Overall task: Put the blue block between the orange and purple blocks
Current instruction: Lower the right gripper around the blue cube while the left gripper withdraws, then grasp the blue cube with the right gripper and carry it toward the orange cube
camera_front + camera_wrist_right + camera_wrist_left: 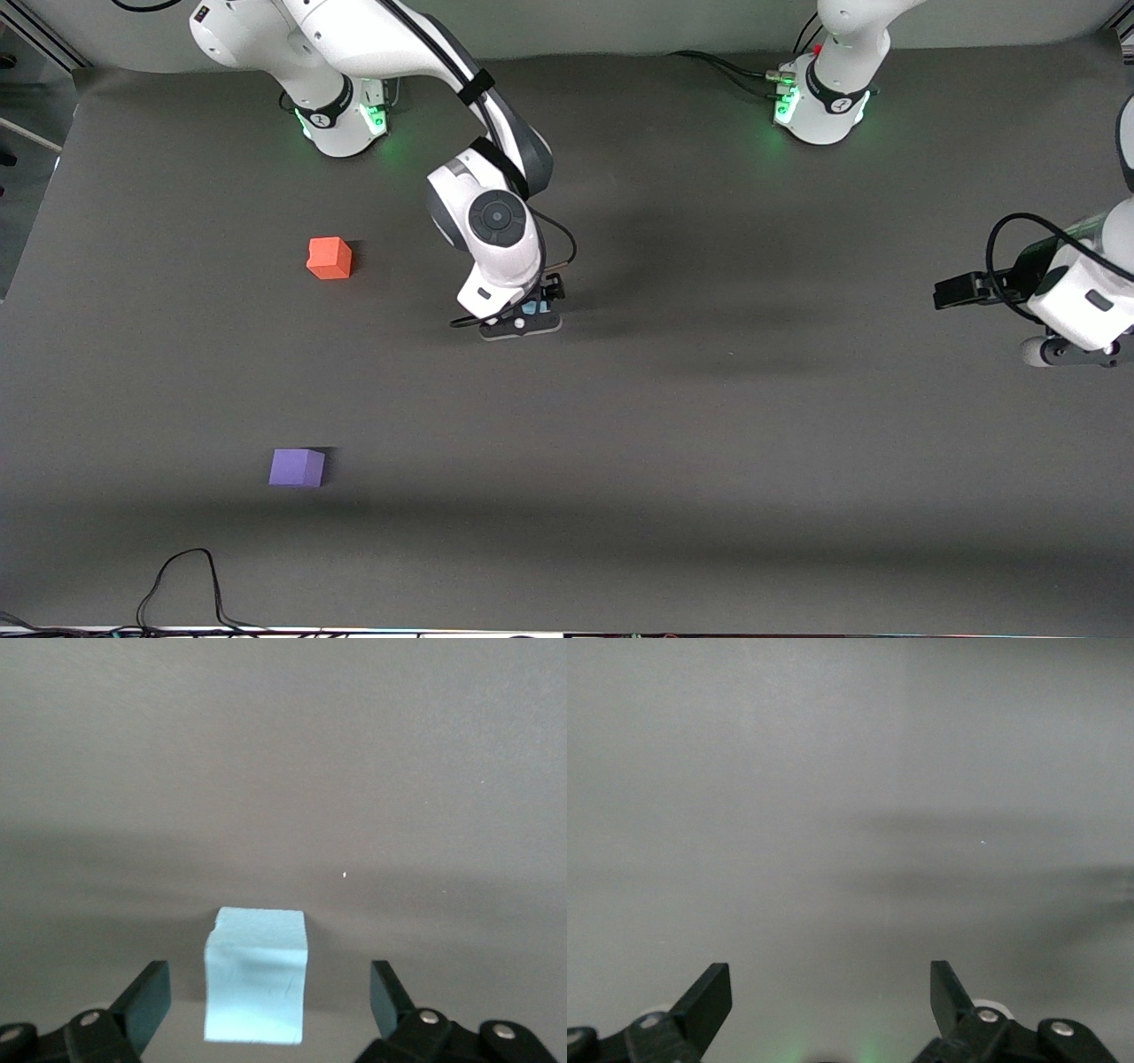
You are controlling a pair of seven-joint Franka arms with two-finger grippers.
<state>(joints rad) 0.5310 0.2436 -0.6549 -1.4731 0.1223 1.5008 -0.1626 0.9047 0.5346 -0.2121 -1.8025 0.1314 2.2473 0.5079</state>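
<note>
Foam-like blue block (256, 974) at bench centre, between spread fingers (143, 997) of right gripper (529, 312), ungrasped. Likely light, soft: pinch flat sides gently. Left gripper (830, 1001) moves, open, empty.

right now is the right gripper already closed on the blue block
No, in the right wrist view the right gripper has its fingers spread wide, with clear gaps on both sides of the blue block.
</note>
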